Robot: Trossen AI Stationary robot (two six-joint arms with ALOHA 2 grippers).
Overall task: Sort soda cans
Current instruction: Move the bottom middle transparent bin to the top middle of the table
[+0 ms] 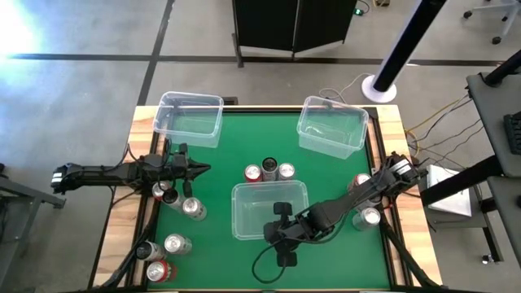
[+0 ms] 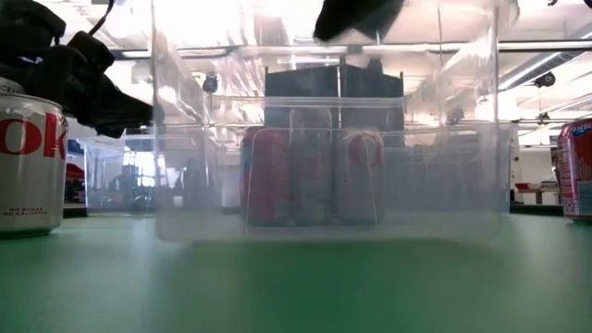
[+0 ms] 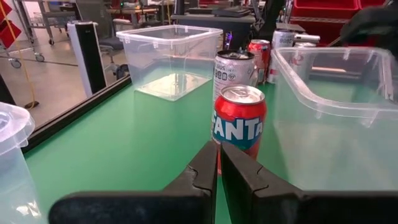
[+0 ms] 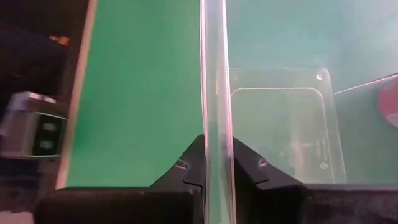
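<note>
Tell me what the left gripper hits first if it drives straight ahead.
Likely the Fanta can, standing directly beyond the left gripper, whose fingers are shut. A silver can stands just behind it.

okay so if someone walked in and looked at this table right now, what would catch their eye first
Probably the right gripper, clamped on the near wall of the clear bin in the middle of the green table. Next, the soda cans: three just behind that bin, more along the left side by the shut left gripper.
</note>
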